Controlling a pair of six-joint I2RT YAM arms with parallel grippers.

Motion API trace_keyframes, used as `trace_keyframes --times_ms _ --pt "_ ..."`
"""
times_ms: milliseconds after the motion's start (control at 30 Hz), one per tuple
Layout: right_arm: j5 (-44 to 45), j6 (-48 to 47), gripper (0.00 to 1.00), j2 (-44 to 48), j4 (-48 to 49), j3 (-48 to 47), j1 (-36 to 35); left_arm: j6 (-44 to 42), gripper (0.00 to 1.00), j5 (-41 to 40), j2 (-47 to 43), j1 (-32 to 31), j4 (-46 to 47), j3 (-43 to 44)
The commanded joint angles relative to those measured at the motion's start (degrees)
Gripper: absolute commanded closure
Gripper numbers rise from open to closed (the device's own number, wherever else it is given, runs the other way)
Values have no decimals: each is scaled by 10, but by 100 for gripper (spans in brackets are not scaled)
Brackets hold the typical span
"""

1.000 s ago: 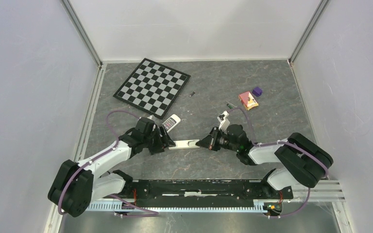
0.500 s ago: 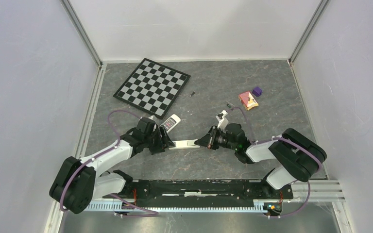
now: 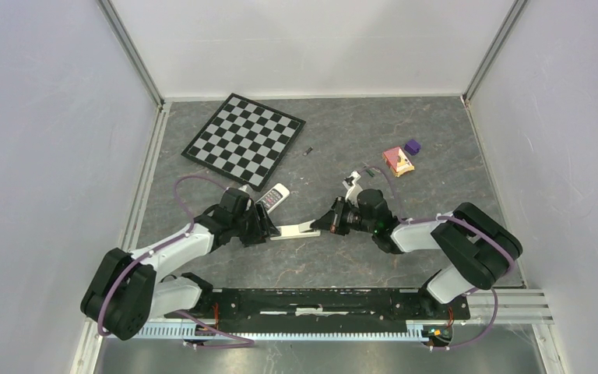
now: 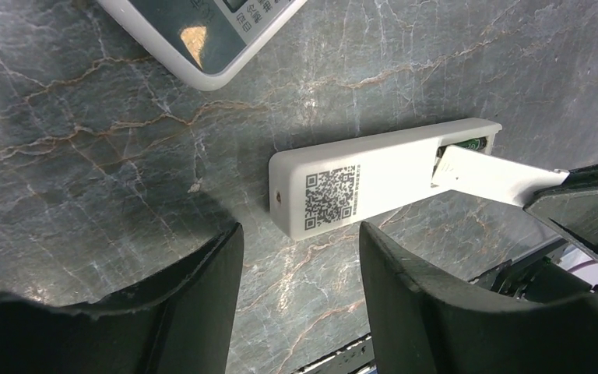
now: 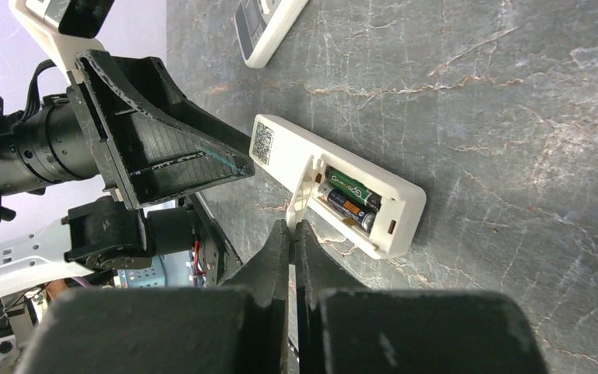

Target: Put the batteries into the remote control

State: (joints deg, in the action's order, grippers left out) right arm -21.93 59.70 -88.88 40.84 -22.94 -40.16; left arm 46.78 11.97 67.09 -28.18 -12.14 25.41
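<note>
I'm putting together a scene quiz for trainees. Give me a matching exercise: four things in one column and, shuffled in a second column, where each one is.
Things:
1. batteries
2. battery cover
3. chessboard
4. purple block

Places:
A. far left part of the table
B. pinched in the shut right gripper
C. far right, beside a pink and yellow item
D. inside the open compartment of the white remote

Pairs: 1-D, 2-B, 3-A, 4-C
</note>
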Motion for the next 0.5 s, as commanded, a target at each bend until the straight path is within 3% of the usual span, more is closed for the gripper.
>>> trace_keyframes --times_ms 0,467 --pt "13 -14 100 -6 -120 -19 -7 -27 38 -18 11 2 17 -2" --pt "6 -32 100 -2 -191 -55 2 -40 45 -48 21 2 37 -19"
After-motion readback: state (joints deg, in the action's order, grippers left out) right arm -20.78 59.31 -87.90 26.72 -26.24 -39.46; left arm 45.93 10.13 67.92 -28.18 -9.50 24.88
